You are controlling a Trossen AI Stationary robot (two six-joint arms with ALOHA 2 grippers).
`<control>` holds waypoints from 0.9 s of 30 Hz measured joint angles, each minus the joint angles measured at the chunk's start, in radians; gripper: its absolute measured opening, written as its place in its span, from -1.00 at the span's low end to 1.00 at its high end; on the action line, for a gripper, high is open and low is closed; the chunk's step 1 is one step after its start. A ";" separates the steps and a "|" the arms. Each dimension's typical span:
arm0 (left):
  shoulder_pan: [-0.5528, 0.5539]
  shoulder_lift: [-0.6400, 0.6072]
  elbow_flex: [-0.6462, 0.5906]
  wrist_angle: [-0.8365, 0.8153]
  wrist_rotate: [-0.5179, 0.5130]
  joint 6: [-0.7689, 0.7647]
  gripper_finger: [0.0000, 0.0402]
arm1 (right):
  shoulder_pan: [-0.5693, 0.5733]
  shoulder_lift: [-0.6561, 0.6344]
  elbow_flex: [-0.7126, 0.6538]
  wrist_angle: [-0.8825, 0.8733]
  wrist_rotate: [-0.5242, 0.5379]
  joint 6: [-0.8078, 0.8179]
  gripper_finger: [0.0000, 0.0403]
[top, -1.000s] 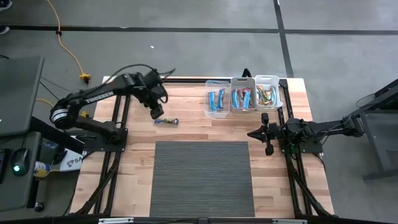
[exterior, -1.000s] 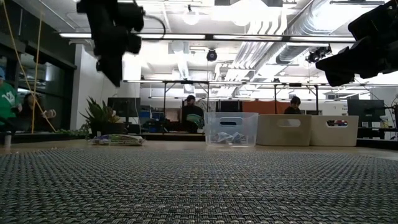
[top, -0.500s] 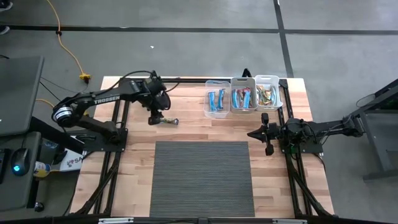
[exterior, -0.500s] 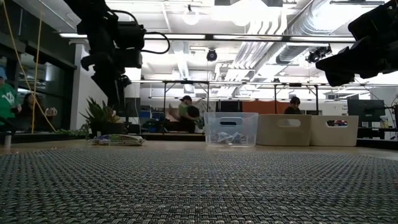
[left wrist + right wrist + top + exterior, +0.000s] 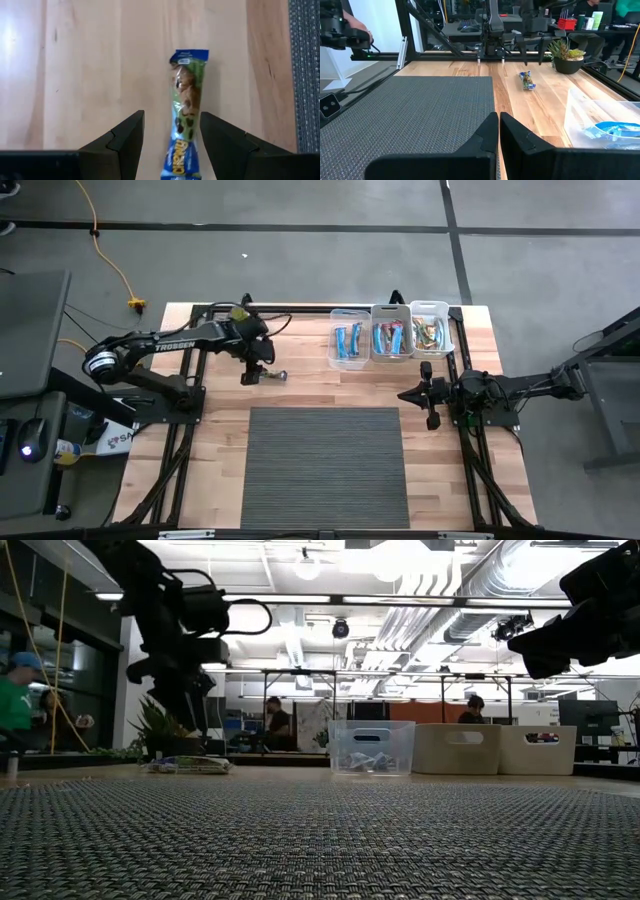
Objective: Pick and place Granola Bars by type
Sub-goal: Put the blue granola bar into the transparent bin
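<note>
One granola bar (image 5: 186,107) in a blue and green wrapper lies flat on the bare wood at the table's far left, also seen in the high view (image 5: 275,375) and the low view (image 5: 188,765). My left gripper (image 5: 171,120) hovers open just above it, pointing steeply down, one finger on each long side of the bar and neither touching it. In the low view its fingertips (image 5: 188,720) stay clear above the bar. More bars fill three bins (image 5: 391,335) at the far right. My right gripper (image 5: 405,394) waits shut at the right side, above the table.
A grey ribbed mat (image 5: 325,465) covers the table's near middle. The clear bin (image 5: 372,747) and two white bins (image 5: 463,748) stand in a row at the far right. A small potted plant (image 5: 565,55) sits on the table near its far left corner.
My left gripper has come down toward the granola bar and rolled about its own axis, so its fingers now straddle the bar lengthwise. Its opening has stayed the same. The bar has not moved.
</note>
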 joint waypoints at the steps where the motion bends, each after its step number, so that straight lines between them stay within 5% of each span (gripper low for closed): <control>1: -0.008 0.000 -0.008 0.011 -0.002 0.000 -0.05 | 0.000 0.000 0.000 0.000 0.000 0.000 -1.00; 10: -0.116 0.098 -0.018 0.045 -0.055 0.004 -0.05 | 0.000 0.000 0.000 0.000 0.000 0.000 -1.00; 17: -0.161 0.201 -0.018 0.107 -0.212 0.004 -0.05 | 0.000 0.000 0.000 0.000 0.000 0.000 -1.00; 27: -0.159 0.269 -0.012 0.110 -0.174 0.000 -0.05 | 0.000 0.000 0.000 0.000 0.000 0.000 -1.00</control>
